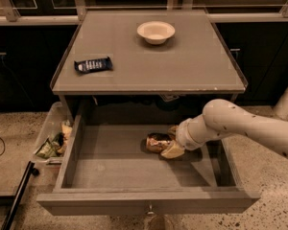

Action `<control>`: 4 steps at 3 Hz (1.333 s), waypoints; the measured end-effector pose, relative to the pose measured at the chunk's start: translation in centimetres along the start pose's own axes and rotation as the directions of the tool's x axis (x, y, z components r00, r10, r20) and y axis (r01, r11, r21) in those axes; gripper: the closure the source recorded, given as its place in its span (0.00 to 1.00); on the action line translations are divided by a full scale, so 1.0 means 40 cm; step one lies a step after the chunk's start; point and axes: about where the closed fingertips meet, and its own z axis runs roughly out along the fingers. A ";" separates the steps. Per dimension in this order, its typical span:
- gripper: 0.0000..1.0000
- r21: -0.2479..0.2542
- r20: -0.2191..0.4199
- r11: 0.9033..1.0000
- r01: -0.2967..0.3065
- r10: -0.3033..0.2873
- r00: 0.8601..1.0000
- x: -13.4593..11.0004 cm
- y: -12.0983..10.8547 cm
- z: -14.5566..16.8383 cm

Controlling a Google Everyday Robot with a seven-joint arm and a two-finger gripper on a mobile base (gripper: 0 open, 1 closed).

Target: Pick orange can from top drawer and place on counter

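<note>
Gripper (pixel 170 140) at the orange can (pixel 156 142) inside the top drawer (pixel 110 169)
Its two fingers were clamped on the can's right end; the can lay on its side on the open drawer's floor, below the counter (pixel 182 66).

Dim, warm light falls on a speckled stone floor (pixel 9 176). Behind the bench's (pixel 182 66) back edge, dark cabinets (pixel 24 66) run under a pale rail (pixel 33 19). A clear bin (pixel 50 128) of wrappers sits off the left edge. The gripper (pixel 169 140) hangs below the front edge, right of centre.
</note>
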 end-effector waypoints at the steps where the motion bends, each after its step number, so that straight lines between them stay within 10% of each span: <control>1: 1.00 -0.005 0.006 0.998 0.055 -0.055 0.998 -0.047 0.011 -0.064; 4: 1.00 0.062 -0.022 0.972 0.225 -0.224 0.974 -0.203 0.001 -0.334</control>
